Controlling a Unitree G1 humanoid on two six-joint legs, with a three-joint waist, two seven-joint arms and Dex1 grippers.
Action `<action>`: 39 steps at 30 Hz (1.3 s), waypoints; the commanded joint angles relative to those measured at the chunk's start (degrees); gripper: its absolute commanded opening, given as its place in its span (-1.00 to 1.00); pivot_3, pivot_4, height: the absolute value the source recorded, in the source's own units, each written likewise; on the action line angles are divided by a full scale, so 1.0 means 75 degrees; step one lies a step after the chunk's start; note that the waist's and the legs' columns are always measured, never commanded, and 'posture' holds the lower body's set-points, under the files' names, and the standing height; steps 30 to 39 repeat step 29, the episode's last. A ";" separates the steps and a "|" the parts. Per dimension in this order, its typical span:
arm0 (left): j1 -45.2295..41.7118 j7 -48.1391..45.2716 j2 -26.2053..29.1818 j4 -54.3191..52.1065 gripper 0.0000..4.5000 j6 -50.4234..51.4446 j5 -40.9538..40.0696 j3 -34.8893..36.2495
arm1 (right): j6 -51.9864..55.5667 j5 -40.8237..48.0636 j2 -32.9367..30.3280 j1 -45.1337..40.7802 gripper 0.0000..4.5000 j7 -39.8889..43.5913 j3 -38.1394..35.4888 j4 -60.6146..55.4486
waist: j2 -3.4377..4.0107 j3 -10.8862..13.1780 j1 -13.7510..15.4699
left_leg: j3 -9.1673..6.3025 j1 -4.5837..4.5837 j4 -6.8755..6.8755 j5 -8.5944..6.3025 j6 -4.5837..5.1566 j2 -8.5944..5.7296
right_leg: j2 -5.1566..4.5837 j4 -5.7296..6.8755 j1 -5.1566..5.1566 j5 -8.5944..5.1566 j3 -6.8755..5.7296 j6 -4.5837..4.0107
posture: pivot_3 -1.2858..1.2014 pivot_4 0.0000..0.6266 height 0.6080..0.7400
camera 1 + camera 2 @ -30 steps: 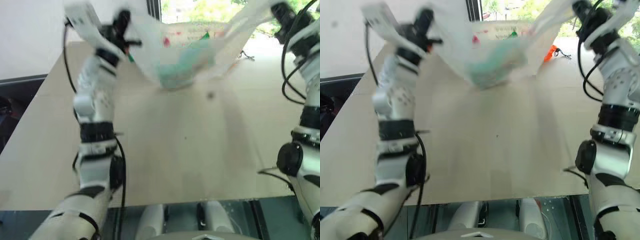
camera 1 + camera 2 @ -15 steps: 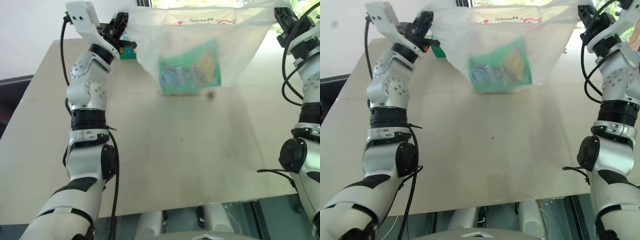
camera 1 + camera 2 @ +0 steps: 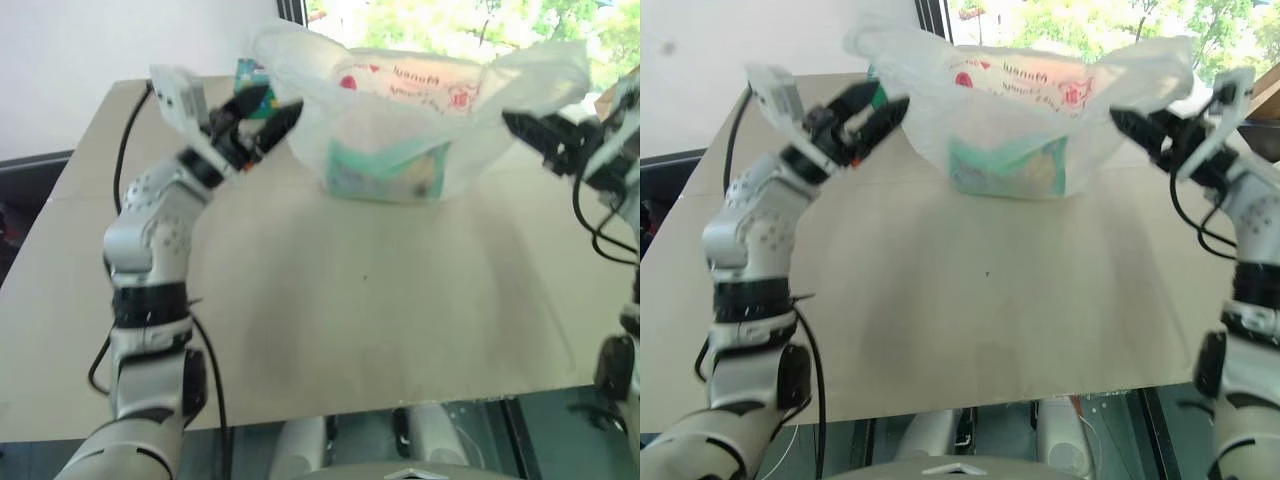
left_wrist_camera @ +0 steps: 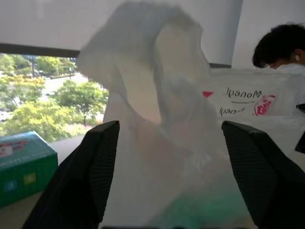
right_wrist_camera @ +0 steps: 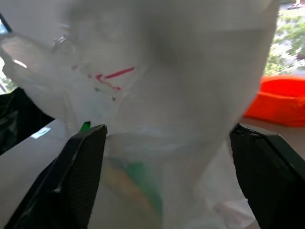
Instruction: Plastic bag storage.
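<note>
The plastic bag veils a green packet, its print illegible, on the tan table; trees beyond. Left gripper and right gripper gape, holding nothing.

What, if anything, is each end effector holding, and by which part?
Nothing. Both the left end effector and right end effector are open, and the plastic bag sits on the table between them.

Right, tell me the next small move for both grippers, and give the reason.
Probably draw both arms back and apart from the plastic bag. The left gripper and right gripper are both open at its two handles, gripping nothing. The bag sits on the table with the green snack packet inside, so it looks let go.
</note>
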 commanded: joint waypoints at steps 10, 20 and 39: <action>0.5291 -0.0214 0.0269 -0.2264 1.00 -0.0370 0.0649 0.0320 | -0.2635 -0.2154 -0.1360 0.5516 1.00 0.1592 -0.0257 -0.1466 | -0.0017 0.0006 0.0284 | -0.0005 0.0237 0.0069 -0.0045 0.0072 0.0013 | 0.0024 -0.0044 0.0262 -0.0030 0.0000 -0.0027 | 0.03 -0.52 1.00; 0.6191 -0.0018 -0.0314 -0.1441 1.00 -0.2708 0.2473 -0.0127 | -0.6918 -0.3060 0.0113 0.4985 1.00 0.1598 -0.0452 0.1670 | -0.0026 -0.0002 0.0213 | 0.0028 0.0264 0.0067 -0.0043 0.0074 0.0026 | 0.0048 -0.0026 0.0261 -0.0009 0.0047 -0.0057 | 0.03 -0.52 1.00; 0.6209 -0.0108 -0.0504 -0.1066 1.00 -0.3915 0.2843 -0.0133 | -0.6953 -0.2646 0.0279 0.4514 1.00 0.2126 -0.0316 0.2469 | -0.0023 -0.0002 0.0245 | 0.0030 0.0262 0.0062 -0.0046 0.0078 0.0029 | 0.0039 -0.0035 0.0262 -0.0009 0.0051 -0.0058 | 0.03 -0.52 1.00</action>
